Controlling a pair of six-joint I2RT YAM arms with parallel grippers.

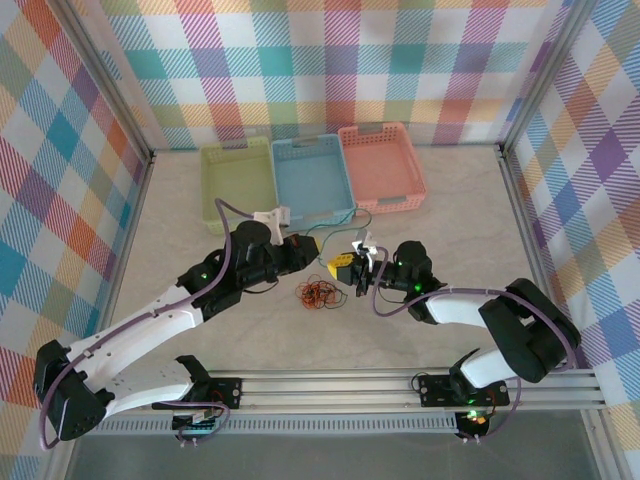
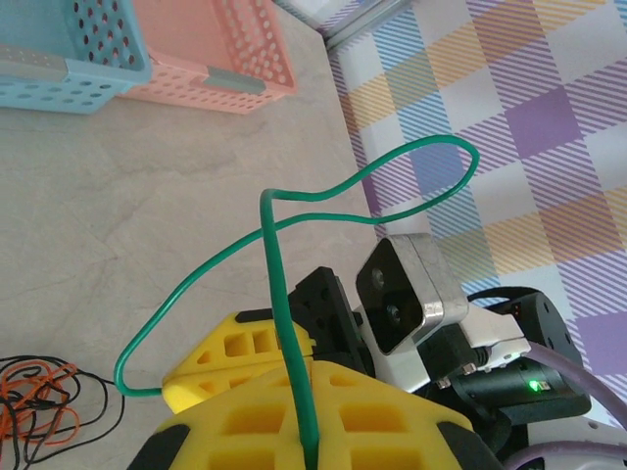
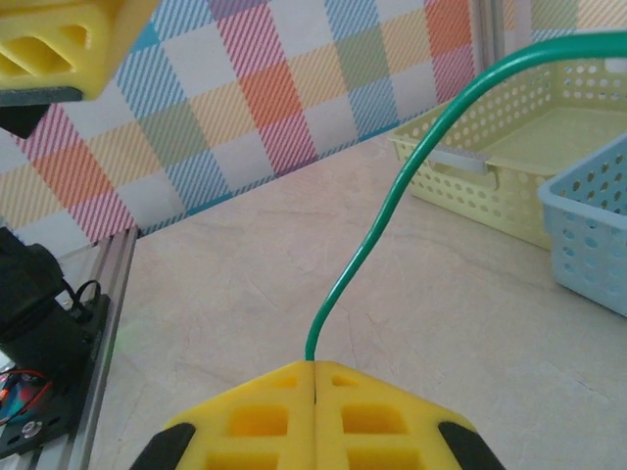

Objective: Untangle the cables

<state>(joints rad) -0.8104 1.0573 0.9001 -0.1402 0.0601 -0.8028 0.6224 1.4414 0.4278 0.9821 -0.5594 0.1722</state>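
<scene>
Left hand [image 2: 306,411], yellow honeycomb fingers, is clenched on a thin green cable [image 2: 273,255]. Right hand [image 3: 313,377], same yellow fingers, is also clenched on that cable. The hands sit just beside each other at mid worktop [image 1: 450,230], and the green cable arcs up in a loop between them toward the far side. A small clump of orange, red and black cables [image 1: 318,295] lies on the worktop just near of the hands. At the far edge sit three perforated plastic baskets: pale green [image 1: 237,185] left, blue [image 1: 312,180] middle, pink [image 1: 382,165] right.
</scene>
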